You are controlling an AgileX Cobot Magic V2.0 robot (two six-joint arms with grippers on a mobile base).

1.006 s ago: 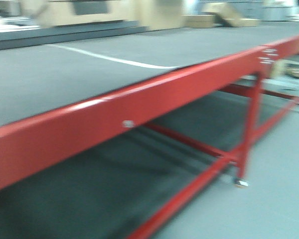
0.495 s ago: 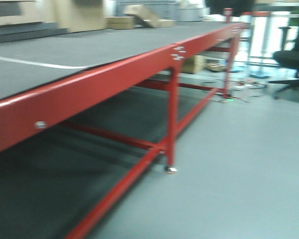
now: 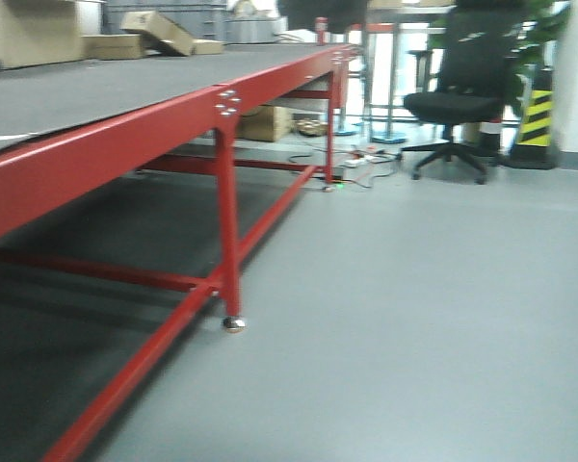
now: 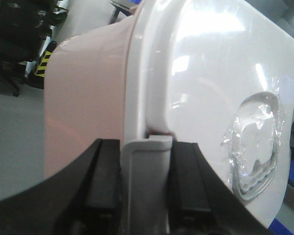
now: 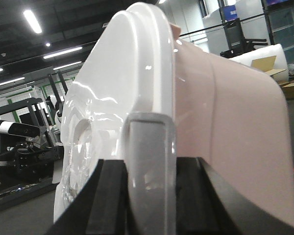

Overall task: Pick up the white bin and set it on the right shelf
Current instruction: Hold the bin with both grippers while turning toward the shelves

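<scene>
The white bin (image 4: 83, 98) fills the left wrist view: pale pink body, glossy white lid to the right. My left gripper (image 4: 146, 196) is shut on the bin's grey side latch, one black finger (image 4: 104, 181) on each side. In the right wrist view the same white bin (image 5: 235, 127) shows with its lid to the left. My right gripper (image 5: 149, 200) is shut on the opposite latch handle. The bin is held off the ground between both arms. The right shelf is out of view. Neither gripper nor the bin shows in the front view.
A long red-framed table (image 3: 106, 154) with a grey carpeted top runs along the left, one leg (image 3: 228, 231) near the middle. A black office chair (image 3: 453, 96) and a yellow-black striped post (image 3: 532, 111) stand at the back right. Grey floor (image 3: 414, 318) lies ahead and right.
The front view has swung to the right: the red table has slid left, and the floor, chair and striped post have come into view.
</scene>
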